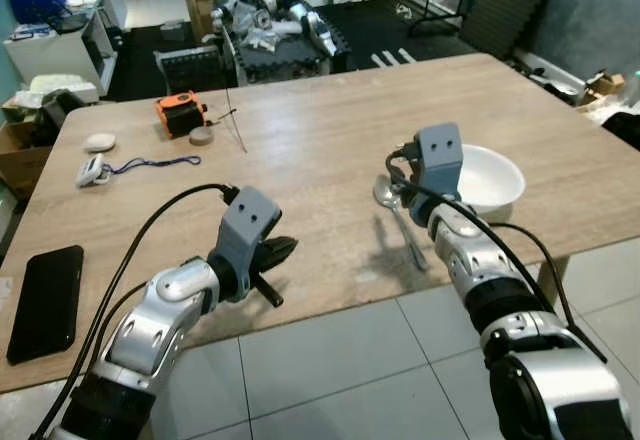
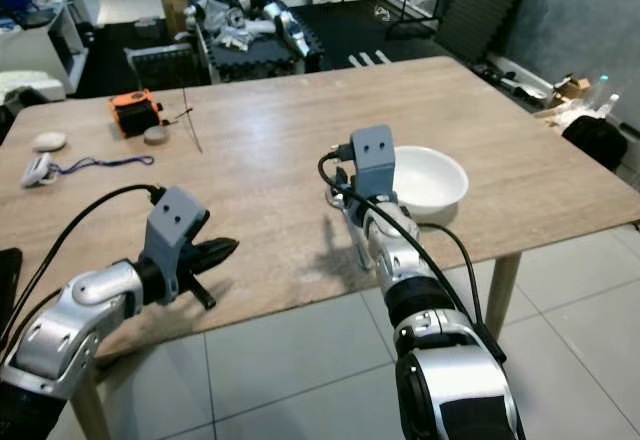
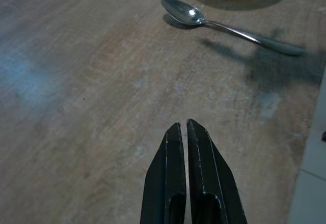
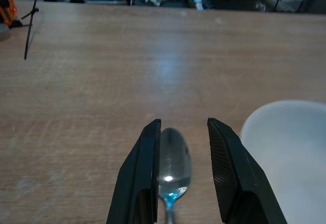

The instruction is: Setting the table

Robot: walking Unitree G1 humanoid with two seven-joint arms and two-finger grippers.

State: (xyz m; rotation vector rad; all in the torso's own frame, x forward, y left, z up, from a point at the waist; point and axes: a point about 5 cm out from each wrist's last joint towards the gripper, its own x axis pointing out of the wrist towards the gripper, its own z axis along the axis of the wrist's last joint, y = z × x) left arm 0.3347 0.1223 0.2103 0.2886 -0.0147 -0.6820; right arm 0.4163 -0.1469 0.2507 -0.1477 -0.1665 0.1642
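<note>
Steel spoon flat on the wooden counter, just left of the white bowl.

Laid bowl-end away from the near counter edge, handle toward it, close beside the bowl but apart from it, as a place setting would have it. Above the spoon, the right tool, fingers apart but not around it and, as far as visible, not pinching it: equally fitting a spoon just let go beside the bowl and one about to be gripped. Well left of the bowl, above the near counter edge, the left tool, fingers pressed together on nothing, seemingly kept clear of the setting. Far left of the bowl, a black phone, an orange device and a lanyard, likely no part of the setting.
</note>
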